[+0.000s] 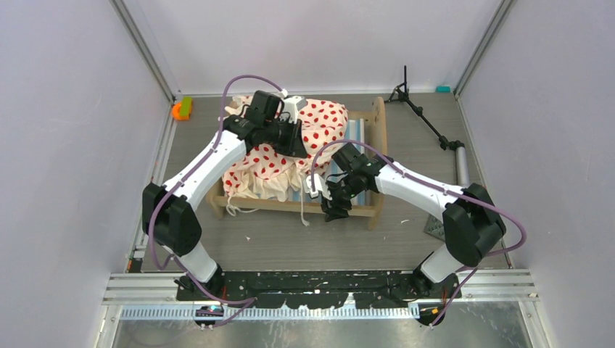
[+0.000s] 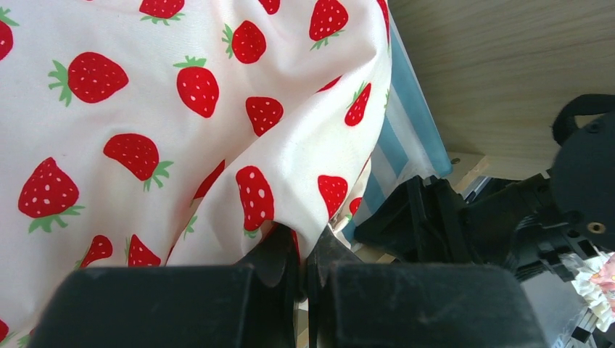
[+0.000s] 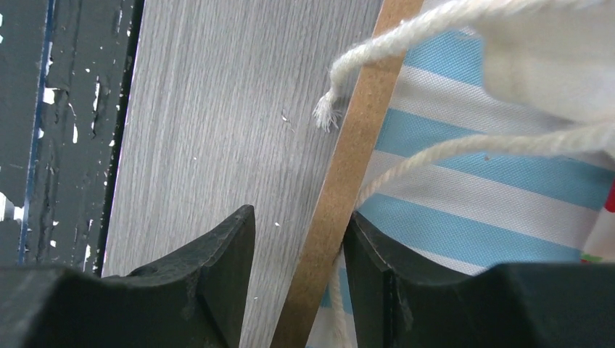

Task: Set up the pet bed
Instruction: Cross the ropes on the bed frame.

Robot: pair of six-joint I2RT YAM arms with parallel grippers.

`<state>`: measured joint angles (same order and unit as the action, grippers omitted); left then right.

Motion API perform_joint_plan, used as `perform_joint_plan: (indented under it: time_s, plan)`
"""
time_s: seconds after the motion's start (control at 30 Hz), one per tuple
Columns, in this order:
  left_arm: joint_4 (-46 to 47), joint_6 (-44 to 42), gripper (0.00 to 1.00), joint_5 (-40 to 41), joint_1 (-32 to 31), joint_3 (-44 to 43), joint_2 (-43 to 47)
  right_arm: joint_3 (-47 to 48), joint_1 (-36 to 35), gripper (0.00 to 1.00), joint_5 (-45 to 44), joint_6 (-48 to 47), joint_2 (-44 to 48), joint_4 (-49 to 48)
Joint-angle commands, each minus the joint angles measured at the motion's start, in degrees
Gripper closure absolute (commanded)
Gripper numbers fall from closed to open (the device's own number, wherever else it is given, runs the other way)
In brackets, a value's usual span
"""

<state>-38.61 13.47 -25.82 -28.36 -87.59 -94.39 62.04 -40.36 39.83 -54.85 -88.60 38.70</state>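
Our left gripper [image 2: 301, 245] was pinched shut on the bedding [image 2: 181, 145], probably to draw it over the mattress [image 3: 493, 181]. Our right gripper [image 3: 301, 221] straddled the rail [image 3: 355, 130], jaws part open with a gap at one finger, likely to steady the bed [image 1: 378, 119], which sat on the table [image 1: 290, 246] at the centre of the top view.
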Motion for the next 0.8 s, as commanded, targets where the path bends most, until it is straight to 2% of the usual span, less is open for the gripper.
perform_joint_plan:
  time_s: [0.0,0.27,0.57,0.77]
  plan:
    - [1.6,0.1,1.0,-0.6,0.6,-0.1,0.2,0.4,-1.9,0.47,2.7,0.4,-2.3,6.8]
    - [1.5,0.2,1.0,-0.7,0.6,-0.1,0.1,0.5,-2.6,0.42,-3.5,2.2,-3.1,5.2]
    - [1.6,0.3,1.0,-0.7,0.6,-0.3,0.2,-1.9,-2.6,0.34,-3.3,7.9,5.9,-5.5]
    - [1.5,0.4,1.0,-0.8,0.6,-0.3,0.2,-2.3,-2.6,0.33,-3.1,9.3,7.3,-6.6]
